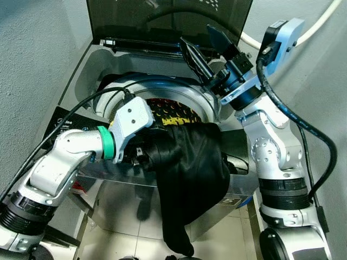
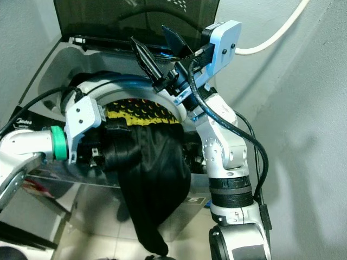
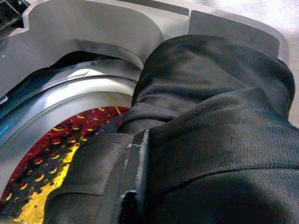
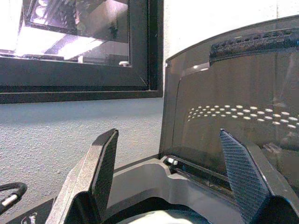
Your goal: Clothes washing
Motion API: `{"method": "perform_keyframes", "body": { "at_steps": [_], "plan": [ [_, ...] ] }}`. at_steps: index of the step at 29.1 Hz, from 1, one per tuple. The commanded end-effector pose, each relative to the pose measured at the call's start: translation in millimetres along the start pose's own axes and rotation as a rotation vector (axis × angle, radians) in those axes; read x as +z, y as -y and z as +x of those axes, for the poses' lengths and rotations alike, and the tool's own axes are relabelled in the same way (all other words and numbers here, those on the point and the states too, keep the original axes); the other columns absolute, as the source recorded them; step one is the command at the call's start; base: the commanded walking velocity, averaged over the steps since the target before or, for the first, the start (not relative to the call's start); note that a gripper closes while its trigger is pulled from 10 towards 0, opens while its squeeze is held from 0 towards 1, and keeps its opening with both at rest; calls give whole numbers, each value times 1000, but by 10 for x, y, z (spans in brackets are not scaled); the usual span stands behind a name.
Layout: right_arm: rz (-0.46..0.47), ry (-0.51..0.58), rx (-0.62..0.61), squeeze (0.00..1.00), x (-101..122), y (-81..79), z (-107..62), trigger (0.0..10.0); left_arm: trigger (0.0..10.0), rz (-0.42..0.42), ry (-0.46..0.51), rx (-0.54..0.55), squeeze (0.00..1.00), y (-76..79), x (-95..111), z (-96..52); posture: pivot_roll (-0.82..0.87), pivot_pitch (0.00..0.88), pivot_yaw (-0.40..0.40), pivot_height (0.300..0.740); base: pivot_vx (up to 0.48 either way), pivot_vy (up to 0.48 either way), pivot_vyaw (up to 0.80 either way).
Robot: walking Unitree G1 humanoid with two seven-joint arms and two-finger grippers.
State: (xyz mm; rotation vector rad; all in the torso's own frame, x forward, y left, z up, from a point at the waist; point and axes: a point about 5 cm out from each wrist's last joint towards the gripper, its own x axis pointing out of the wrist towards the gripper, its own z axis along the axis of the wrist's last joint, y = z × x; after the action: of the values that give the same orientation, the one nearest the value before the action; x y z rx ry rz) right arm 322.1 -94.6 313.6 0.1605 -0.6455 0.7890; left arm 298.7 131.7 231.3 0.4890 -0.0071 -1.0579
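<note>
A black garment (image 1: 190, 162) hangs over the front rim of the top-loading washing machine (image 1: 162, 86) and dangles down toward the floor. My left gripper (image 1: 143, 154) is buried in its upper folds and shut on the cloth; one finger (image 3: 133, 177) shows pressed against the fabric. Inside the drum lies a red and yellow patterned cloth (image 1: 173, 111). My right gripper (image 1: 196, 37) is raised above the back of the machine, open and empty, pointing at the upright dark lid (image 1: 162, 16).
Grey textured walls close in on both sides of the machine. A white hose (image 1: 320, 24) runs along the wall at the back right. The control panel (image 1: 59, 124) is on the machine's left edge. Tiled floor (image 1: 130, 227) lies below the front.
</note>
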Motion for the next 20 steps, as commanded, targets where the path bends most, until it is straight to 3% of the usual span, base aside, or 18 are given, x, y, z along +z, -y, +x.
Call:
{"method": "perform_keyframes", "body": {
  "at_steps": [1,20],
  "plan": [
    [-3,-13,3,0,-13,4,-13,10000,0,-37,-52,1,0,1,-125,0,64,69,-1,740,0,0,0],
    [2,-15,5,0,-17,-5,-8,10000,0,-5,24,191,0,-313,20,-64,62,72,-5,740,0,0,0]
  ]
}}
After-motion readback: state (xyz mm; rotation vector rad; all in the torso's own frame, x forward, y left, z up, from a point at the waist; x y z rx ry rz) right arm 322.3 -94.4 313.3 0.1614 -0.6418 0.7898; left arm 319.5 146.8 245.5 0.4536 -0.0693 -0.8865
